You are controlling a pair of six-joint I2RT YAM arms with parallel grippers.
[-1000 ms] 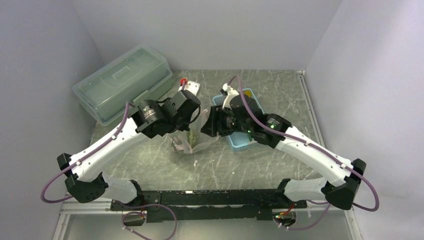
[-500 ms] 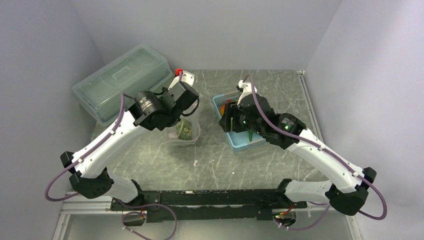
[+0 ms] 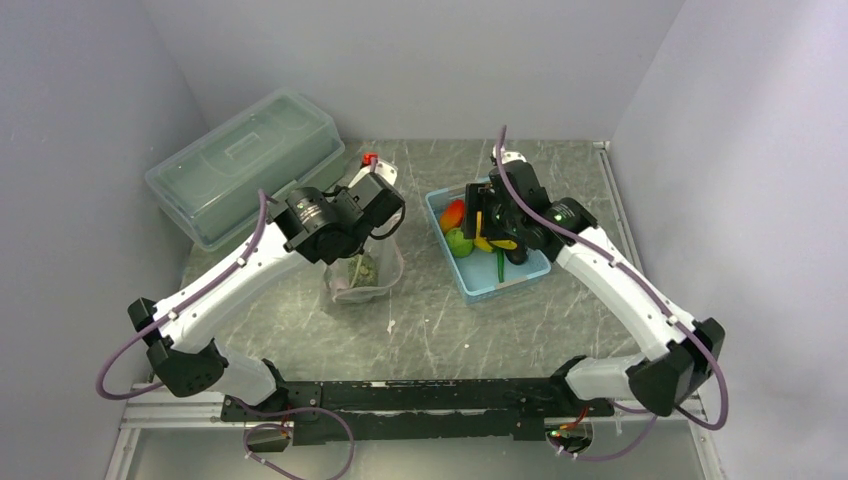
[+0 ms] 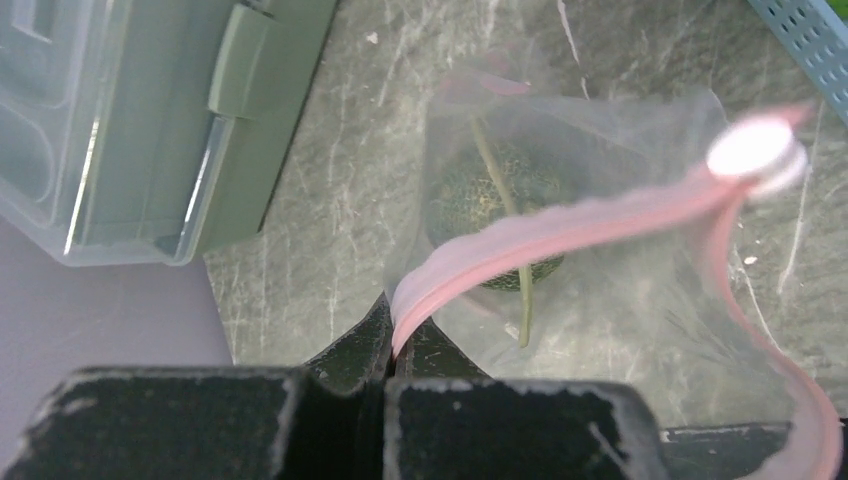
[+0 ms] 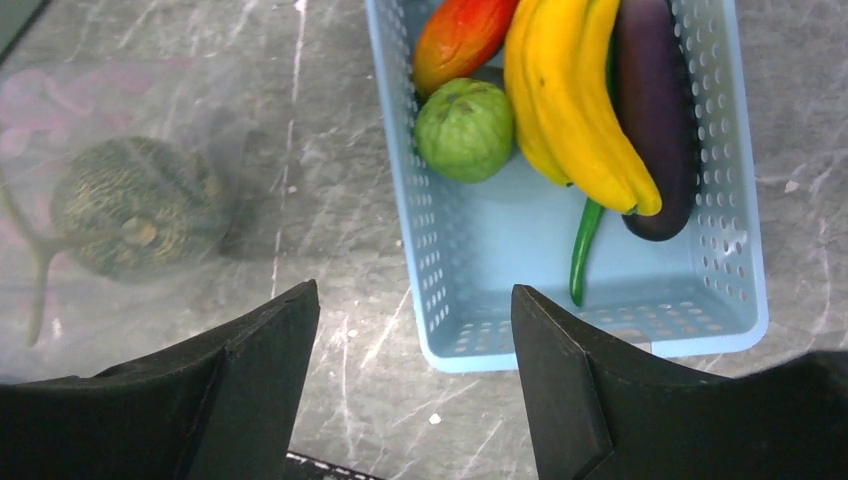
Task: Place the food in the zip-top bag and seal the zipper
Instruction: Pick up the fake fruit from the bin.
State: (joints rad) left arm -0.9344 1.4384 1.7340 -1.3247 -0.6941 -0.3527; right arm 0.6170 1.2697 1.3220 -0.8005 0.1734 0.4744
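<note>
The clear zip-top bag (image 3: 362, 270) stands left of centre with a dull-green round lump (image 4: 490, 190) inside; the lump also shows in the right wrist view (image 5: 135, 205). My left gripper (image 4: 400, 335) is shut on the bag's pink zipper strip (image 4: 560, 228) and holds the mouth up. My right gripper (image 5: 415, 330) is open and empty above the basket's near left corner. In the light-blue basket (image 5: 745, 250) lie yellow bananas (image 5: 565, 95), a small bright-green ball (image 5: 465, 128), a red-orange piece (image 5: 460, 38), a dark purple eggplant (image 5: 655, 110) and a thin green pod (image 5: 583, 250).
A large translucent lidded box (image 3: 245, 165) stands at the back left, close behind the left arm; it also shows in the left wrist view (image 4: 150, 120). Grey walls close in on the back and both sides. The basket (image 3: 532, 270) stands right of the bag.
My right gripper has drawn back from the bag to over the basket. My left gripper still holds up the bag's mouth edge; the bag stands about as before with the green lump inside.
</note>
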